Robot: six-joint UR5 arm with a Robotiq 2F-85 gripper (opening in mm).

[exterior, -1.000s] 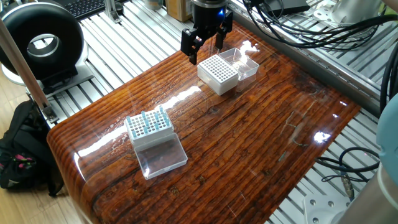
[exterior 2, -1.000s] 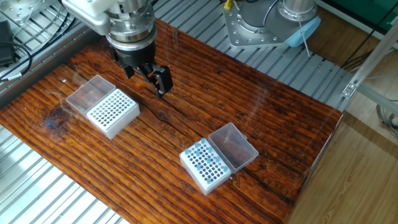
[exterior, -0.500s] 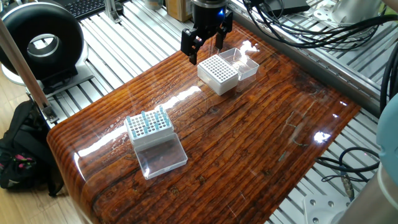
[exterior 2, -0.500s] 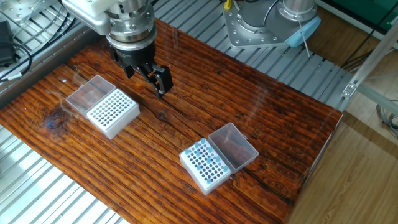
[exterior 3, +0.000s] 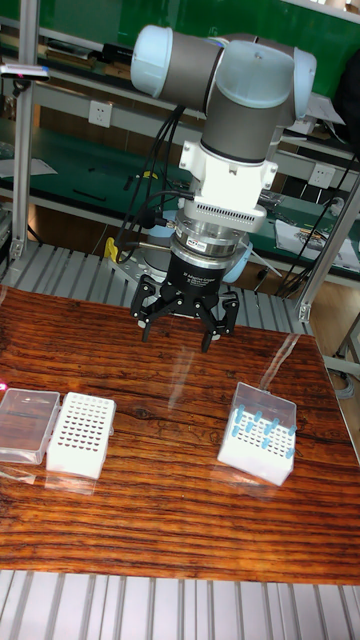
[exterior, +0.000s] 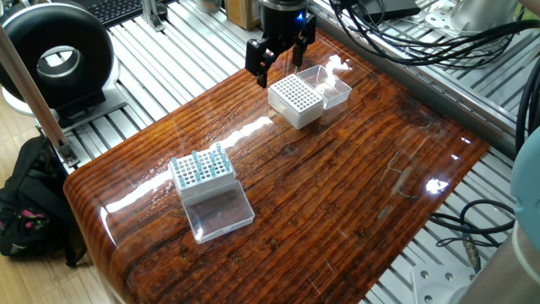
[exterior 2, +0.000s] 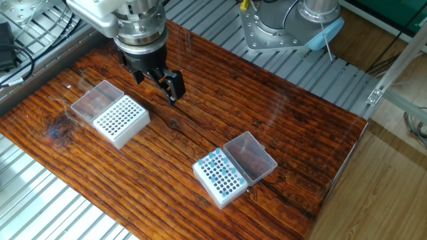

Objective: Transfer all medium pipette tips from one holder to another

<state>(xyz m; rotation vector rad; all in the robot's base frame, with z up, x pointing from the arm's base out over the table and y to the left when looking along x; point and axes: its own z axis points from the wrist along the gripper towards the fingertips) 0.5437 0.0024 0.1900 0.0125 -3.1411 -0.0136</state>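
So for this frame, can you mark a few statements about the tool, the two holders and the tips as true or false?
The tool is open and holds nothing. True.
The pale-blue pipette tips stand in the holder beside the tool. False: they stand in the far holder; the white holder beside the tool shows only bare holes.
Both holders have their clear lids open. True.
The tool touches the white holder. False: it hangs above the table, apart from that holder.
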